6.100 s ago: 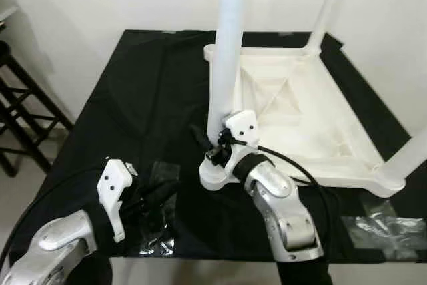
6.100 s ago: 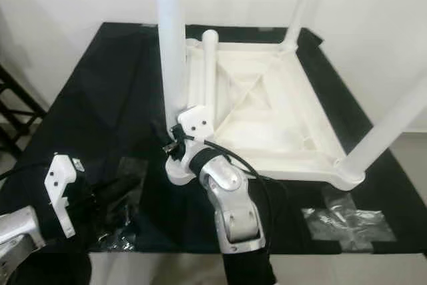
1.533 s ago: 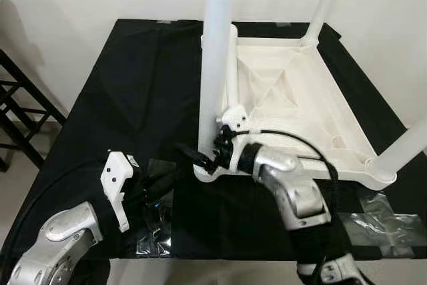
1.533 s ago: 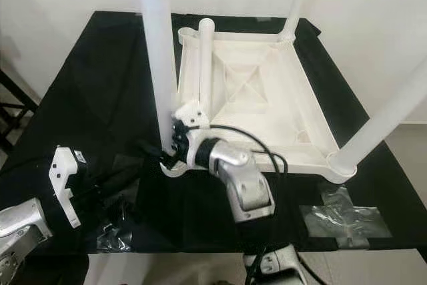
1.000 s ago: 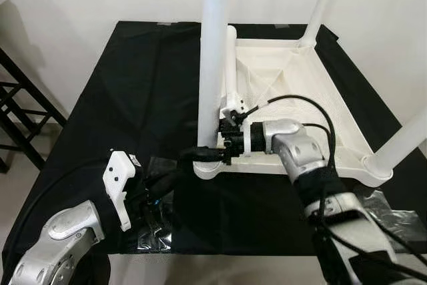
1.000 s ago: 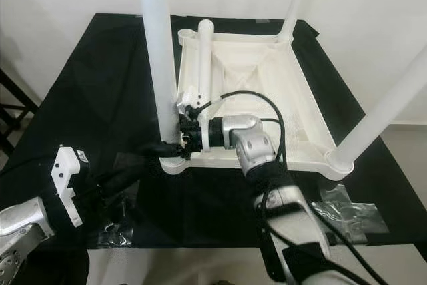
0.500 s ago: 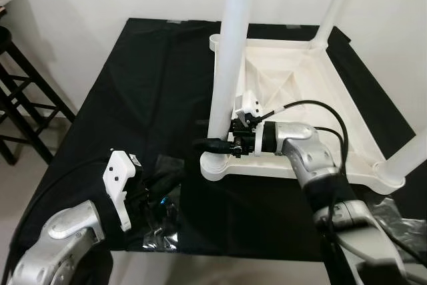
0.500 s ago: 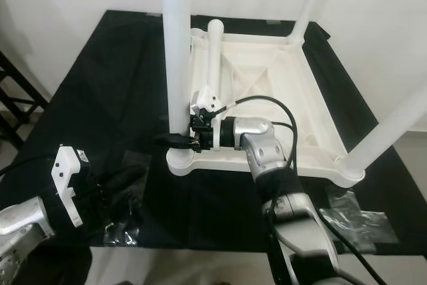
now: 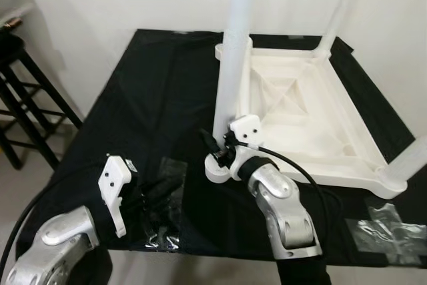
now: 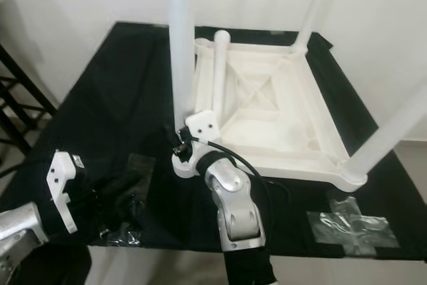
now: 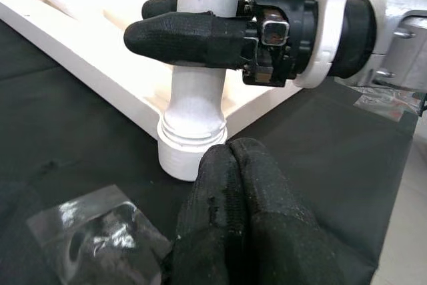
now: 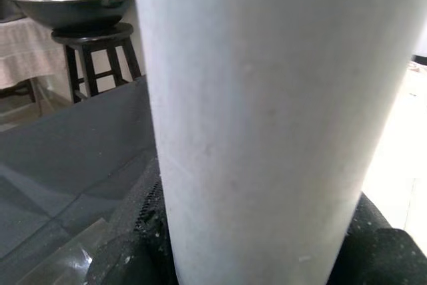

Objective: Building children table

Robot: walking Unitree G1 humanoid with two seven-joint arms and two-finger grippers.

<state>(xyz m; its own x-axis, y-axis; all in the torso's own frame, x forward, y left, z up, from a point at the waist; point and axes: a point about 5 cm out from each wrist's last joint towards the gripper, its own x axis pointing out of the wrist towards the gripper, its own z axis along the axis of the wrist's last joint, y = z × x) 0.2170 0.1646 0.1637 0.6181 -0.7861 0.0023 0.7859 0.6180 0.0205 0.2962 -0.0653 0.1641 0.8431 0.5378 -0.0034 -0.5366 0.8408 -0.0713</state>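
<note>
Where the black-draped table [image 9: 147, 98] carries the work, its cloth reaches the near edge and both side edges; a wall stands close behind, a dark stool [image 9: 20, 85] off its left side.

Item 1. Children's table top [image 9: 313, 125], white plastic, upside down on the right half of the cloth, ribbed underside up, presumably so the leg sockets face upward. Its right edge lies near the cloth's right edge; open cloth lies to its left.

Item 2. Near-left leg [image 9: 233, 65], white tube, upright in the corner socket [image 9: 217, 168] at the top's near-left corner. This is the task's piece in hand. The left wrist view shows its collar seated in the socket; whether fully home cannot be told.

Item 3. Other legs: one [image 9: 340, 5] upright at the far-right corner, one [image 9: 413, 158] at the near-right corner, one [image 10: 220, 65] lying along the top's left rim, judged not yet fitted.

Item 4. Right gripper [image 11: 173, 21], low on the near-left leg just above the socket, fingers [image 11: 187, 31] closed around the tube, one each side; held so, most likely, to turn or steady it. Its forearm crosses the near edge beside the top.

Item 5. Left gripper [image 11: 230, 185], over the cloth left of and nearer than the socket, apart from it, fingers pressed together on nothing. Open room lies all round it.

Item 6. Clear plastic bags [image 9: 163, 228] by the left gripper, and another [image 9: 390, 231] taped flat near the top's near-right corner.
</note>
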